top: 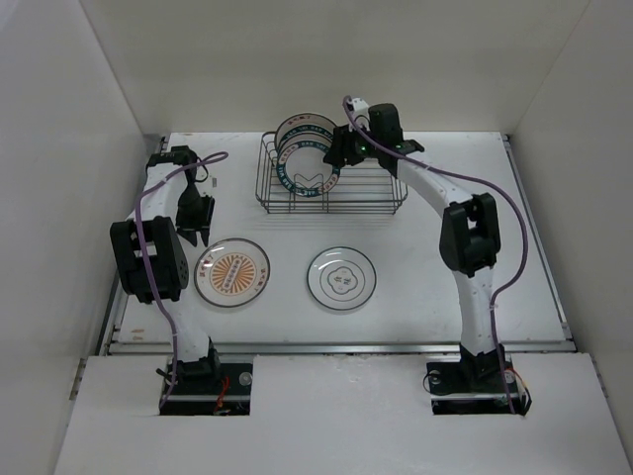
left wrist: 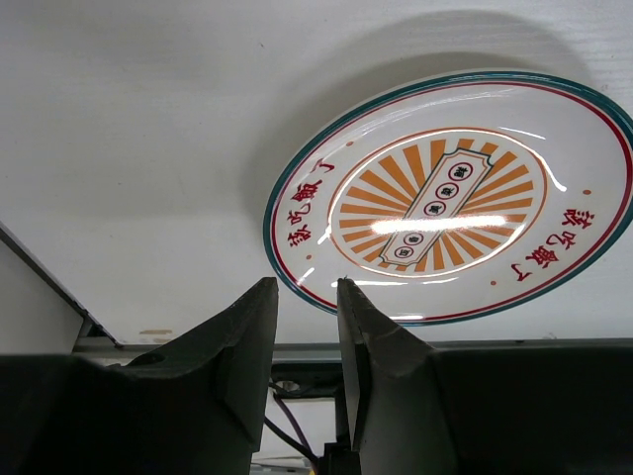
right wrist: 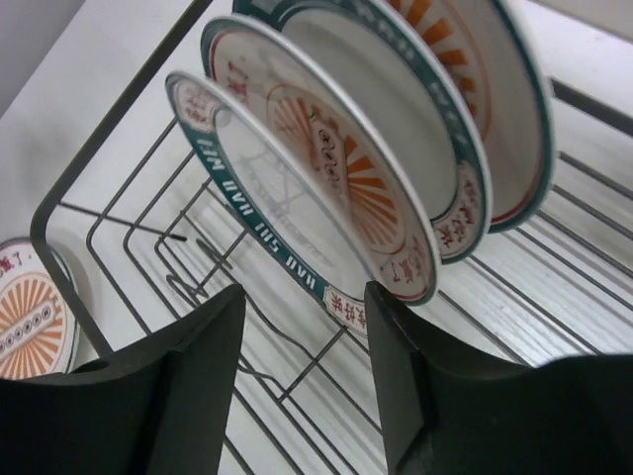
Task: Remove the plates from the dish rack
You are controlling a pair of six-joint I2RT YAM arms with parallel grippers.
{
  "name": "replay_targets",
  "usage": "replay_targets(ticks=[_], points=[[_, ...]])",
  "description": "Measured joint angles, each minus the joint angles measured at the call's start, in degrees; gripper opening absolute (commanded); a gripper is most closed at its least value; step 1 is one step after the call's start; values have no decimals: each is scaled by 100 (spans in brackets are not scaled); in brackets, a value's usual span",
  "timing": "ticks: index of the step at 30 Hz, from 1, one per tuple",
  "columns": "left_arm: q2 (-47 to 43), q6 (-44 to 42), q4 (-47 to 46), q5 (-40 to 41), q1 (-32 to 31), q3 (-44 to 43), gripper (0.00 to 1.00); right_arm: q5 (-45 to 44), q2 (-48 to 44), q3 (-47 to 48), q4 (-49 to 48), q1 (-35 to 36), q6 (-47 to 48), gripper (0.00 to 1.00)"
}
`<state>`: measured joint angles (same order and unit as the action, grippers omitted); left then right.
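The dish rack (top: pixel 366 193) stands at the back of the table, with several plates (top: pixel 305 150) upright at its left end. In the right wrist view the nearest plate (right wrist: pixel 267 208) has a white centre and a green lettered rim, and sunburst plates (right wrist: pixel 341 163) stand behind it. My right gripper (right wrist: pixel 305 292) is open over the rack wires (right wrist: pixel 99 148). The nearest plate's lower rim lies between its fingers, close to the right one. An orange sunburst plate (top: pixel 232 272) and a flower-outline plate (top: pixel 341 277) lie flat on the table. My left gripper (left wrist: pixel 307 287) hovers beside the sunburst plate (left wrist: pixel 445 198), jaws narrowly apart and empty.
White walls close in the table on the left, back and right. The table's metal front edge (left wrist: pixel 297 348) shows just beyond the left fingers. The right arm's elbow (top: pixel 470 233) stands right of the rack.
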<state>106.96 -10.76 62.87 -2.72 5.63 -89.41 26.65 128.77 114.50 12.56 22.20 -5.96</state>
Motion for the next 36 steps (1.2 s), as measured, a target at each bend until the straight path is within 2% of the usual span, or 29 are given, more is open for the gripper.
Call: replay_targets(ticks=[12, 16, 27, 31, 34, 36], points=[[17, 17, 0, 22, 0, 0, 28, -575, 7, 254, -11, -37, 125, 59], [17, 20, 0, 31, 0, 0, 29, -516, 190, 374, -11, -37, 129, 48], [52, 20, 0, 44, 0, 0, 29, -219, 595, 503, 81, -35, 122, 32], [63, 20, 0, 44, 0, 0, 29, -210, 595, 503, 68, -37, 234, 9], [66, 20, 0, 46, 0, 0, 29, -162, 588, 492, 26, -42, 365, 0], [66, 20, 0, 46, 0, 0, 29, -162, 577, 483, 24, -35, 413, 0]])
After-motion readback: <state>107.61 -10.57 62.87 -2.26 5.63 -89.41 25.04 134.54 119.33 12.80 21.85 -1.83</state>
